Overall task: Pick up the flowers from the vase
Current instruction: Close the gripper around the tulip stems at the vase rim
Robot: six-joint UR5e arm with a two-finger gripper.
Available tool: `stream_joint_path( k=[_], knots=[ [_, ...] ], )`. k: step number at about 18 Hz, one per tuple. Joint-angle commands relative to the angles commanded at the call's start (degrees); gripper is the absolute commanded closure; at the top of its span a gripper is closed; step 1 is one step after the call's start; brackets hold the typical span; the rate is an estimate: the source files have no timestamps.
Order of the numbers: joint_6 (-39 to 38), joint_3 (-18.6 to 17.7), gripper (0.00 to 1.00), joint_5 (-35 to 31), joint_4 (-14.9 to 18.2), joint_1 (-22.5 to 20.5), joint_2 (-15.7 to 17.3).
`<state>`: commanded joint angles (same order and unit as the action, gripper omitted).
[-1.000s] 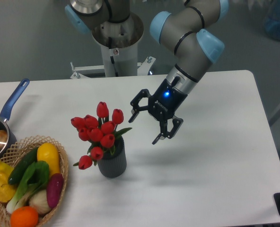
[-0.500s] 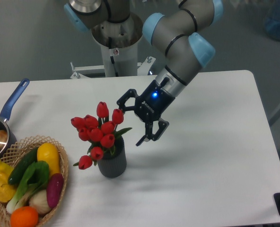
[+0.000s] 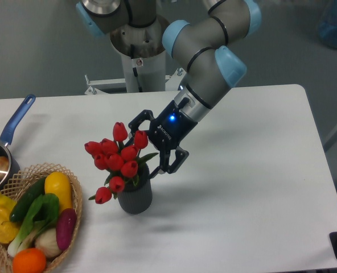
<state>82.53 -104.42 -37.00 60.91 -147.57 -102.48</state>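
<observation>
We see the flowers (image 3: 117, 159) standing in the vase (image 3: 135, 196) left of centre, stems approx. vertical. Gripper (image 3: 147, 143), fingers spread, empty, sits just right of the bunch at bud height; the stems lie down and to its left.

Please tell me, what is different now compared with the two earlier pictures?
The gripper moved left across the image, toward the tulips, with its jaws open. It now sits right beside the right side of the bunch, and one top bud has shifted slightly left. Nothing has been grasped or released. The vase, the wicker basket of vegetables and the saucepan stayed where they were.
</observation>
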Motion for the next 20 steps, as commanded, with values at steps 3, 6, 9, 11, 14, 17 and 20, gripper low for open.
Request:
stream_joint_path(
  k=[3, 6, 9, 11, 14, 17, 20],
  knots=[
    [0.88, 0.0, 0.0, -0.09, 0.0, 0.26, -0.52],
    [3.16, 0.0, 0.0, -0.09, -0.09, 0.61, -0.97],
    [4.13, 0.26, 0.0, -0.09, -0.09, 0.79, -1.58],
    [4.48, 0.53, 0.0, 0.0, -0.09, 0.7, -1.84],
    [4.66, 0.53, 0.0, 0.35, -0.09, 0.7, -2.2],
    [4.57, 0.0, 0.0, 2.28, -0.09, 0.7, -2.46],
    [4.66, -0.17, 0.0, 4.74, -0.17, 0.62, -2.55]
  ],
)
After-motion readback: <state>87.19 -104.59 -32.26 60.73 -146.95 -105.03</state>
